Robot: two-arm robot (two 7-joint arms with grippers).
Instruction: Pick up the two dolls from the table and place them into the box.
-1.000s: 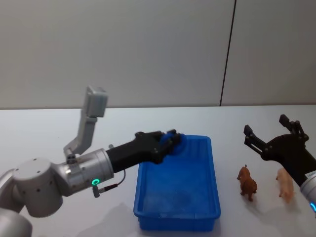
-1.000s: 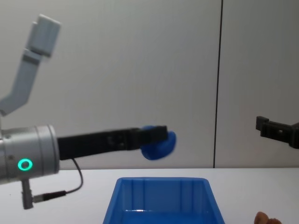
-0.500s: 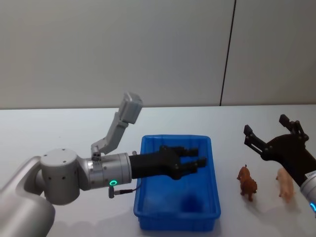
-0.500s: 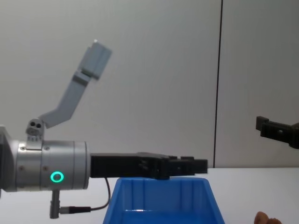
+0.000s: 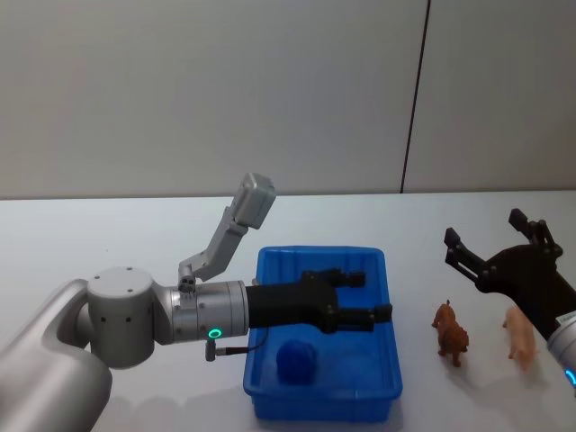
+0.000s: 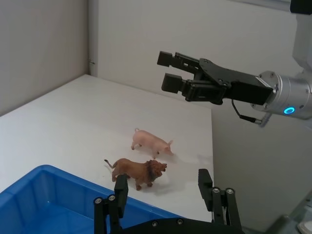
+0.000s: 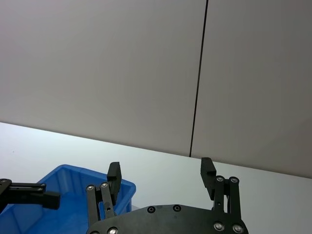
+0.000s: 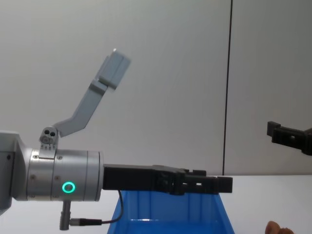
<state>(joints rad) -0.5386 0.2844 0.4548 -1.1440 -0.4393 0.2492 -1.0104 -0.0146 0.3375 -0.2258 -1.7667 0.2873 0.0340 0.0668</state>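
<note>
The left arm is stretching level across the box (image 5: 319, 251), left gripper (image 5: 369, 297) spread above its floor. The blue doll (image 5: 295, 360) is lying in the box below that gripper. The right gripper (image 5: 490, 236) is hovering spread above the brown doll (image 5: 450, 331) standing on the counter (image 5: 90, 234).

Blue doll (image 5: 295, 359) inside box (image 5: 324, 405), lion (image 5: 450, 333) outside

You see a pale pink pig figure (image 5: 519, 332) standing on all fours far out on the robot's right side, and behind it a plain grey wall (image 5: 225, 90) split by one thin dark vertical seam (image 5: 415, 99).
</note>
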